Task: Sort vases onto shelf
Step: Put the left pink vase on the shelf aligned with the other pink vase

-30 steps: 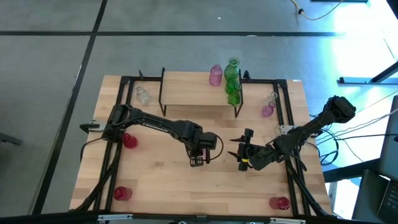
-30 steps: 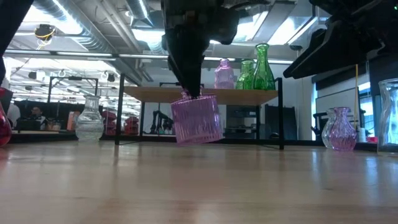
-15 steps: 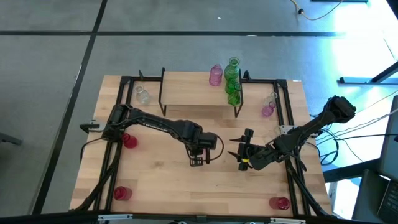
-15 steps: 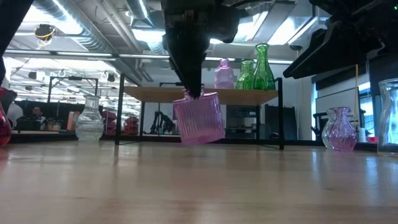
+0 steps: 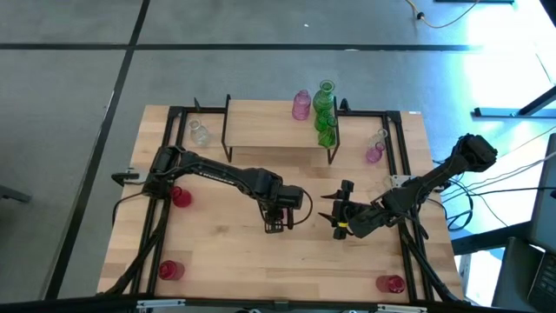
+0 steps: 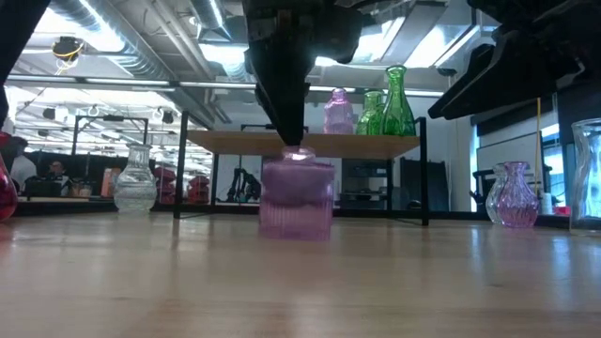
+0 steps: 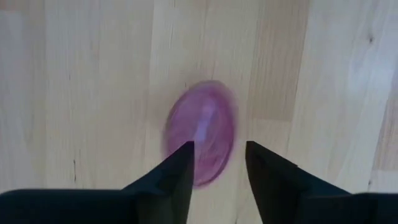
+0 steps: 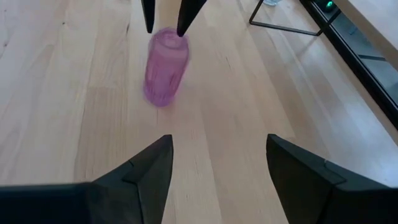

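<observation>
One small pink ribbed glass vase (image 6: 297, 198) stands mid-frame on the wooden table (image 6: 300, 282), not yet shelved. Left gripper (image 7: 216, 163) hangs above, fingers apart, touching nothing. Next it needs a firm pinch and a lift to the low light-wood shelf (image 6: 310, 144). Right gripper (image 8: 214, 163) waits wide nearby.

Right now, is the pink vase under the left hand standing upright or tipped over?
Upright. The pink vase stands level on the table, directly under the left hand, whose fingers sit at its rim.

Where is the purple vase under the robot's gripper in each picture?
High view: mostly hidden under the left gripper, table centre.
Low view: purple vase stands centre, below that gripper.
Left wrist view: seen from above, beyond the two fingers.
Right wrist view: upright, beneath the other arm's fingertips.
Shared landmark: the left gripper right above it.
</observation>
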